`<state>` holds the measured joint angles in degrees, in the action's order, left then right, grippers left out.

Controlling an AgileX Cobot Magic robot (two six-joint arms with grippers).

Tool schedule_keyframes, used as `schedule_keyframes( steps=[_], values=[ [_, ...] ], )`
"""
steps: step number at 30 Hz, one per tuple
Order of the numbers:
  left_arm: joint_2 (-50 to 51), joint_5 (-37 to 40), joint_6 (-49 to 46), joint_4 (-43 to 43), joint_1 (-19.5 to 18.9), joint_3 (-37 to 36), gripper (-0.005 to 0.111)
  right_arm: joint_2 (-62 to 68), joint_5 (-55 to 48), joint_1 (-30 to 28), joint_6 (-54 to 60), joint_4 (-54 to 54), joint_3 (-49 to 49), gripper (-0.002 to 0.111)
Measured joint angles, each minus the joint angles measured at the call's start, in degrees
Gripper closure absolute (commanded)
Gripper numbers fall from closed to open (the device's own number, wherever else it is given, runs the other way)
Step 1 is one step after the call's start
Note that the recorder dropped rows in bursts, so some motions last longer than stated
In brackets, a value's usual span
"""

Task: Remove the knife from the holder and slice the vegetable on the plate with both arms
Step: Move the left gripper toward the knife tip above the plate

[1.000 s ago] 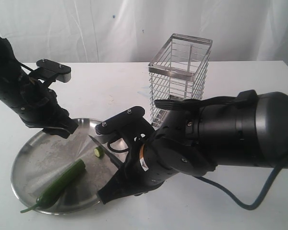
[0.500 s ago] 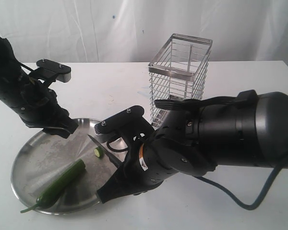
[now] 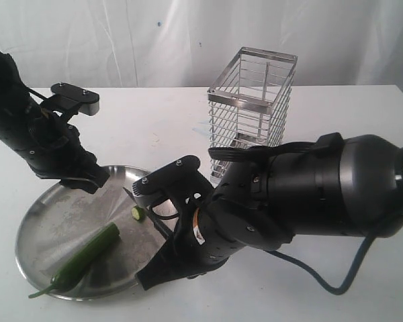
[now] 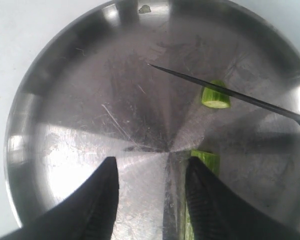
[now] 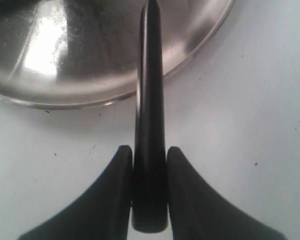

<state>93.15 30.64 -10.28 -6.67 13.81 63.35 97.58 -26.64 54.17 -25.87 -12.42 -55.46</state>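
The green vegetable [image 3: 87,255] lies on the steel plate [image 3: 54,215], its cut end toward the middle, with one cut slice [image 3: 138,213] apart from it. My right gripper [image 5: 150,152] is shut on the handle of the black knife [image 5: 150,100]. The blade [image 4: 180,76] reaches over the plate [image 4: 80,125], passing just by the slice [image 4: 216,95]. My left gripper [image 4: 151,162] hangs open above the plate by its far rim. Nothing is between its fingers, and the vegetable's cut end [image 4: 206,159] shows beside one finger. The wire holder [image 3: 252,107] stands behind.
The bulky right arm [image 3: 289,201] stretches across the table from the right, between the holder and the front edge. A white cloth backdrop hangs behind the white table [image 3: 154,121]. A tiny green scrap [image 4: 144,9] sits at the plate's rim.
The right arm has sunk slightly, with the knife still in its grip beside the slice. The left arm, vegetable and slice have not moved.
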Motion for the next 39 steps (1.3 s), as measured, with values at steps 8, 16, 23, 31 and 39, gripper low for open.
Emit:
schedule_keyframes(
  steps=[8,16,23,31,39],
  values=[
    [-0.14,-2.06,0.00,-1.58,0.00,0.00,0.075,0.00,0.00,0.00,0.00,0.00,0.00,0.108],
    [-0.50,-6.14,-0.45,-6.20,0.00,0.00,0.107,0.00,0.00,0.00,0.00,0.00,0.00,0.108],
    [0.40,-7.14,-10.67,-20.05,0.00,0.00,0.107,0.00,0.00,0.00,0.00,0.00,0.00,0.108],
    [3.42,-7.29,-15.55,-26.12,0.00,0.00,0.107,0.00,-0.31,0.00,0.35,0.00,0.00,0.108],
    [6.69,-7.34,-19.15,-30.65,0.00,0.00,0.107,0.00,-0.35,0.00,0.58,0.00,0.00,0.108]
  ],
)
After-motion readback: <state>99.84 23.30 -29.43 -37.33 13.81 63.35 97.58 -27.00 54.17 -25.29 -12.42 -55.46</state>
